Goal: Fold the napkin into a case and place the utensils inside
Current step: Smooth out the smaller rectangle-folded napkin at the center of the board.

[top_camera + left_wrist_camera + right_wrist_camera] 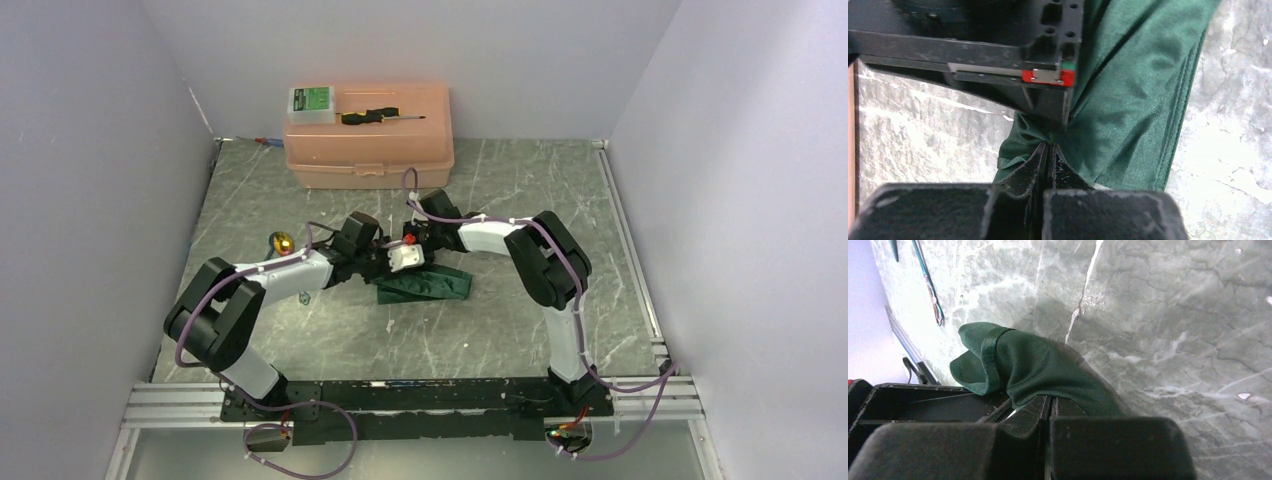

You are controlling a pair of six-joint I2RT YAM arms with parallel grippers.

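The dark green napkin (428,285) lies bunched at mid-table, partly folded over itself. Both arms meet at its left end. My left gripper (1049,146) is shut, its fingertips pinching a gathered edge of the napkin (1133,100). My right gripper (1050,399) is shut too, and the napkin (1043,365) drapes up over its tips with a hemmed corner curling left. From above, the left gripper (383,270) and right gripper (403,266) almost touch. A gold rounded utensil head (283,242) lies on the table behind the left arm; I cannot make out a silver utensil.
A peach plastic box (368,150) stands at the back, with a black-handled screwdriver (380,116) and a small green-and-white box (312,101) on its lid. Grey walls enclose three sides. A metal rail (630,250) runs along the right edge.
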